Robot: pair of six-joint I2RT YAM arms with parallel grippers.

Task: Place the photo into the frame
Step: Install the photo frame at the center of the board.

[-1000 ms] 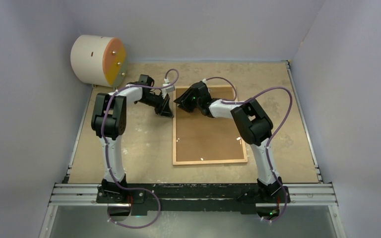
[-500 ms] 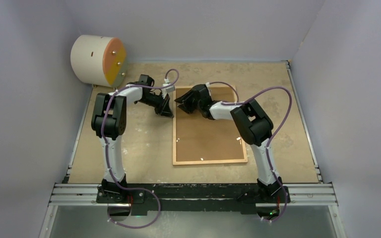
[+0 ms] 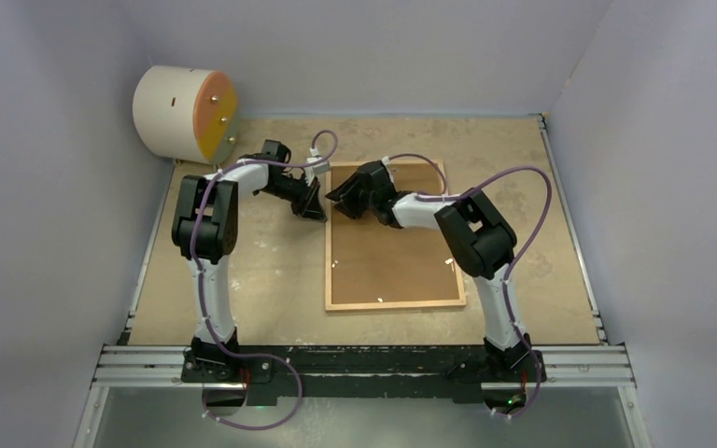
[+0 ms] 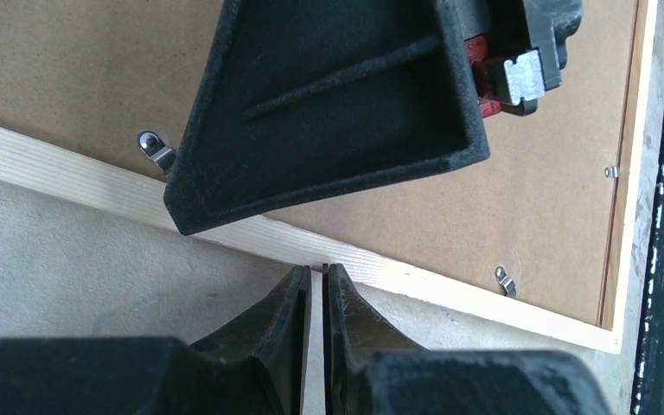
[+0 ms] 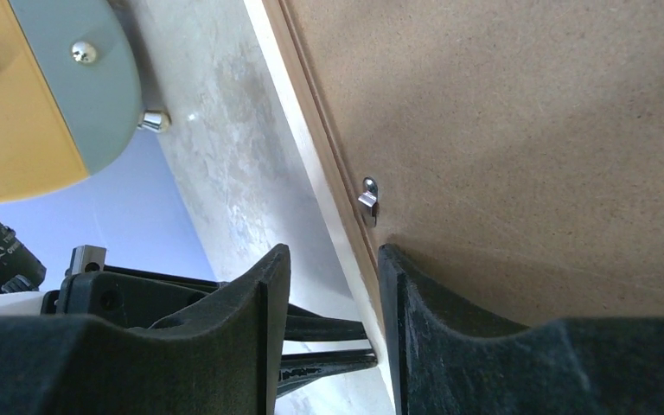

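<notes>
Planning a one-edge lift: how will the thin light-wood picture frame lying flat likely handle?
The thin light-wood picture frame probably stays stiff: brown fibreboard backing fills it, held by small metal clips. Its slim rails suggest it is light. Lying flat on the table, it may slide when pushed.

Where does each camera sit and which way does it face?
Top external: above and behind the bases, looking down at the table; both arms show, left gripper and right gripper at the frame's far-left corner.
Left wrist: low beside the frame, facing across its fibreboard backing; own fingers at bottom, a right finger above.
Right wrist: over the backing, facing the frame's left rail; own fingers at bottom.
Shared: both wrist views show a turn clip.
</notes>
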